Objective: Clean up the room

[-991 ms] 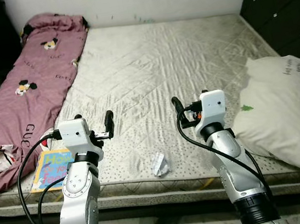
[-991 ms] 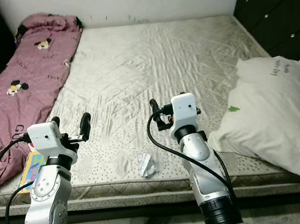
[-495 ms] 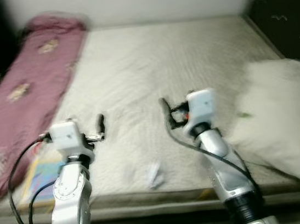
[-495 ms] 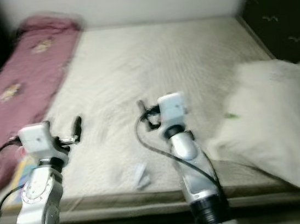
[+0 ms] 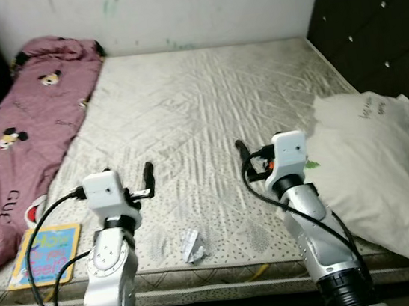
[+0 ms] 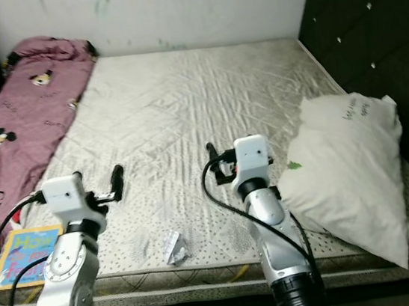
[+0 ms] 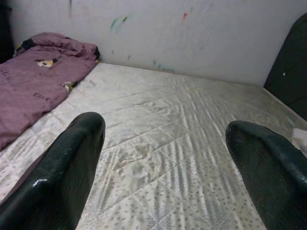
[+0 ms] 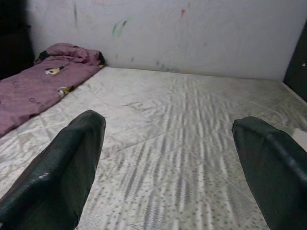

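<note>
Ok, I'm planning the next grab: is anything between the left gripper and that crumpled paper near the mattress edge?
Nothing visible is. The left gripper hovers open above the mattress, and the crumpled paper lies apart on bare quilting, nearer the front edge and between the arms. The book sits off to the left, out of the path.

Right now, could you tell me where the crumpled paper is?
The crumpled paper lies on the mattress near its front edge, between the two arms, right of the picture book.
</note>
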Controlling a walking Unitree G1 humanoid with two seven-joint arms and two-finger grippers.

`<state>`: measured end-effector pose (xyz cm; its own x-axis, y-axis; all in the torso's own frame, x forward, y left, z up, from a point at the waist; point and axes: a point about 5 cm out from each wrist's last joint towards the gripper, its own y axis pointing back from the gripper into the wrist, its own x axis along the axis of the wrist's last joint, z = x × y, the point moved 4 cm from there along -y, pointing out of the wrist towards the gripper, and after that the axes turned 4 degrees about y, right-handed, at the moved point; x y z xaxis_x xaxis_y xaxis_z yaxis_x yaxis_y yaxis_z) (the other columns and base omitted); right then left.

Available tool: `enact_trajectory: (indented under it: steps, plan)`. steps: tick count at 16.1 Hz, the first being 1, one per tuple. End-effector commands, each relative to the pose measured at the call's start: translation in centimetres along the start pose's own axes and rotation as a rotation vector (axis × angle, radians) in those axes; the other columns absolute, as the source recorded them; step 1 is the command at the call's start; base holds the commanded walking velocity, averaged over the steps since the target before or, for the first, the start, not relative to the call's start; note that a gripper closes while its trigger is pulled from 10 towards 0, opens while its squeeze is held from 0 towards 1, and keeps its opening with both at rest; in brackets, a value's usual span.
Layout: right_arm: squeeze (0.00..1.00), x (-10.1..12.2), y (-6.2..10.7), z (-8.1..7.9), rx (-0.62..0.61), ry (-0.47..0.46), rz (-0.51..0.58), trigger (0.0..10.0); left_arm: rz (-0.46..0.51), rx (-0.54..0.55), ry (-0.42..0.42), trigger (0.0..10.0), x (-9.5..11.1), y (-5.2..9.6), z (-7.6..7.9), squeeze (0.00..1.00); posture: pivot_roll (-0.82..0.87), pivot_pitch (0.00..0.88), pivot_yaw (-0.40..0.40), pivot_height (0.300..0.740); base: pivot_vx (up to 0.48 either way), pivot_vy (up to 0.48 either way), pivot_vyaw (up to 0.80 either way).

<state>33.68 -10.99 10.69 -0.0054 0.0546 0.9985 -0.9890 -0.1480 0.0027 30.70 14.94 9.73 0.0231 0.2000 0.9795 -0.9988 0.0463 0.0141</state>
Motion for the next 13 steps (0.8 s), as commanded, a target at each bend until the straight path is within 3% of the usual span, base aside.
enact_trajectory:
  steps: [1,3,13]
  plan:
    - [0.00,0.74,-0.33,-0.01,0.003,-0.004,0.024,10.0,-0.002,-0.007,-0.001,10.0,0.10,0.03,-0.06,0.00,0.06,0.000,-0.022,0.740,0.000,0.000,0.00]
    - [0.00,0.70,-0.39,-0.01,0.004,-0.005,0.021,10.0,0.001,0.010,-0.002,10.0,0.08,0.04,-0.50,0.00,0.06,0.000,-0.023,0.740,0.000,0.000,0.00]
    - [0.00,0.51,-0.44,0.04,0.005,-0.003,0.009,10.0,-0.011,-0.019,0.070,10.0,-0.09,0.03,0.07,0.00,0.06,0.000,-0.024,0.740,0.000,0.480,0.00]
